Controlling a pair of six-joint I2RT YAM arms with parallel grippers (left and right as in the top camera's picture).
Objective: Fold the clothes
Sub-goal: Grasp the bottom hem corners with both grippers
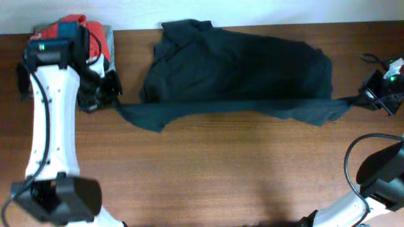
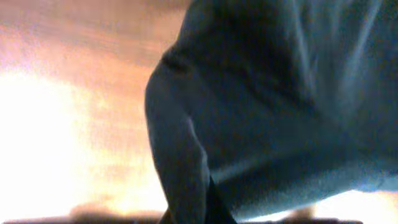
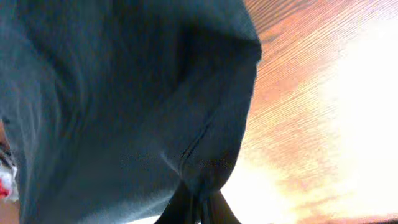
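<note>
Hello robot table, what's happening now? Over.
Left gripper and right gripper each shut on an end of dark shirt. Front edge stretched between them, rest bunched behind. Red clothes by left arm, clear of shirt.

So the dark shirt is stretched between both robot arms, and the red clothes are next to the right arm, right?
Not quite. The overhead view shows the red clothes beside the left arm, not the right. The dark T-shirt is indeed stretched between both arms.
</note>
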